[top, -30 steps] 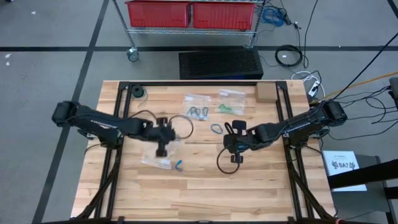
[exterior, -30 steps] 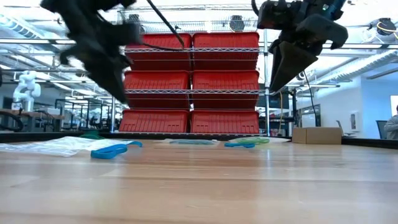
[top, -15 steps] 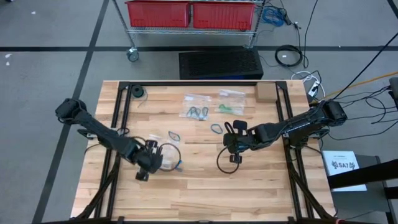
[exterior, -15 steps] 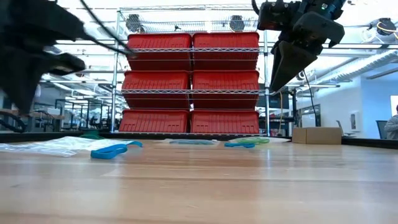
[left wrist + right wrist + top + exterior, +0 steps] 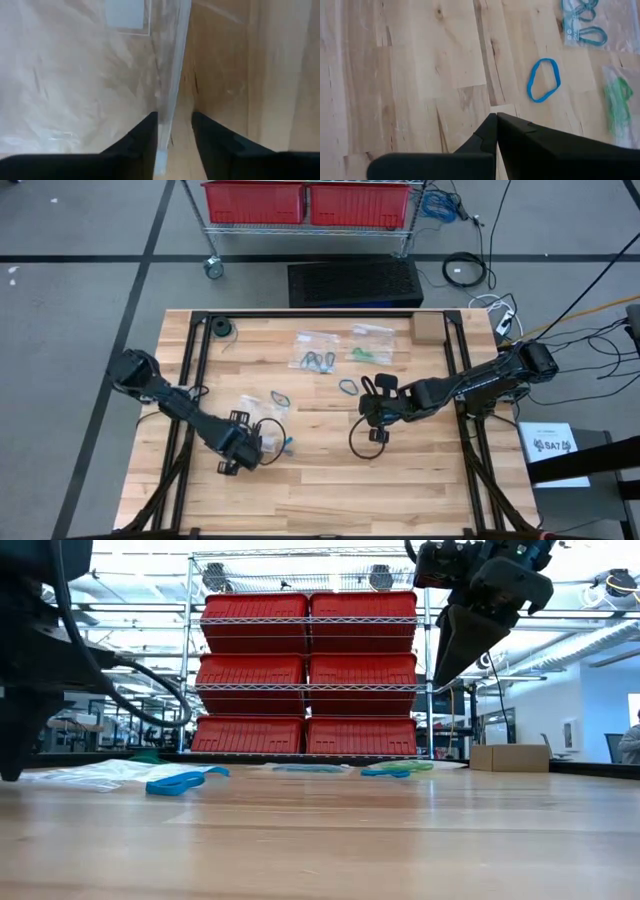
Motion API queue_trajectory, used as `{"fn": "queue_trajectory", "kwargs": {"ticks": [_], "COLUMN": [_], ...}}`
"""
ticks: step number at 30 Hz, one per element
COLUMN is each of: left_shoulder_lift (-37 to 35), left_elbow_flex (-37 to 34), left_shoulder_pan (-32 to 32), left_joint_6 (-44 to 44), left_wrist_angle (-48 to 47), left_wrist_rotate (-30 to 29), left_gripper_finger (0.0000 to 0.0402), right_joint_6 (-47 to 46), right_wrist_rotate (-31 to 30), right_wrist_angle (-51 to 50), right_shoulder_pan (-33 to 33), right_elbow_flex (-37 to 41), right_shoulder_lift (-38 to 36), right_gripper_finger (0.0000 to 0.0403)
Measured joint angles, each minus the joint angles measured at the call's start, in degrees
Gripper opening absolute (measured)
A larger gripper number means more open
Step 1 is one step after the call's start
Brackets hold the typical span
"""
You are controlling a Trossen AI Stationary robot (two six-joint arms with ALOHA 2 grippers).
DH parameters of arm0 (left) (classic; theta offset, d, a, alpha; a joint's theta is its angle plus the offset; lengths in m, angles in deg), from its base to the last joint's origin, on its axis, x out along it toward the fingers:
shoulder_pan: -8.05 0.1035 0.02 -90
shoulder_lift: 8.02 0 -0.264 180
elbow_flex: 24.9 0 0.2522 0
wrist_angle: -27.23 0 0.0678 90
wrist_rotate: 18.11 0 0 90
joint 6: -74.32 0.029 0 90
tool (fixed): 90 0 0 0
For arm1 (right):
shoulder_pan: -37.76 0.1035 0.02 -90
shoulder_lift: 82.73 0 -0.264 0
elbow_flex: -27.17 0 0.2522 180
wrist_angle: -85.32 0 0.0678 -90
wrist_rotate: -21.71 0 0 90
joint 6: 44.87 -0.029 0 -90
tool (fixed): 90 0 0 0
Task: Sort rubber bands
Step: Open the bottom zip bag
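Note:
Loose rubber bands lie flat on the wooden table: a blue one (image 5: 288,445) beside my left gripper (image 5: 242,452), a dark one (image 5: 280,398) farther back and one (image 5: 347,386) near my right gripper (image 5: 380,416); the right wrist view shows that last one as a blue loop (image 5: 544,80). My left gripper (image 5: 174,145) points down, open, low over a clear plastic bag (image 5: 75,75). My right gripper (image 5: 495,120) hangs shut and holds nothing, well above the table (image 5: 470,635). My left gripper points down with one finger (image 5: 142,145) on each side of the clear bag's edge (image 5: 170,100), which runs along the gap between them. The bag lies flat on the table. Whether the fingers touch it, I cannot tell.
Two clear bags with bands inside lie at the table's far middle, one with teal bands (image 5: 319,360) and one with green (image 5: 368,352). A cardboard box (image 5: 427,328) sits at the far right, a small roll (image 5: 218,329) at the far left. Black cable loops hang by both grippers.
My left gripper has swung from the table's middle toward the near left and come down low over the clear bag, tipping until it points straight down. My right gripper has stayed in place.

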Motion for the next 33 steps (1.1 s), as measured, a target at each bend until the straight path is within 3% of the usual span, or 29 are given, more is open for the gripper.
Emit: {"fn": "queue_trajectory", "kwargs": {"ticks": [6, 13, 24, 33], "left_shoulder_lift": [1.93, 1.06, -0.73, -9.38], "left_elbow_flex": [0.14, -0.11, 4.53, 10.43], "left_shoulder_pan": [0.35, 0.52, 0.86, 3.89], "left_joint_6": [-0.49, -0.18, 1.76, 4.56], "left_wrist_angle": [-0.14, -0.14, -5.04, -7.58], "left_wrist_rotate": [-1.72, -5.45, -8.55, -14.69], "left_gripper_finger": [0.0127, 0.0014, 0.0003, 0.0001], "right_joint_6": [0.03, 0.02, 1.13, 8.62], "right_wrist_rotate": [-0.04, -0.13, -0.15, -0.13], "right_wrist_angle": [0.16, 0.37, 1.73, 9.11], "right_shoulder_pan": [0.3, 0.3, 0.48, 2.57], "right_elbow_flex": [0.0, 0.0, 0.0, 0.0], "right_shoulder_lift": [0.01, 0.0, 0.02, 0.02], "right_gripper_finger": [0.0, 0.0, 0.0, 0.0]}}
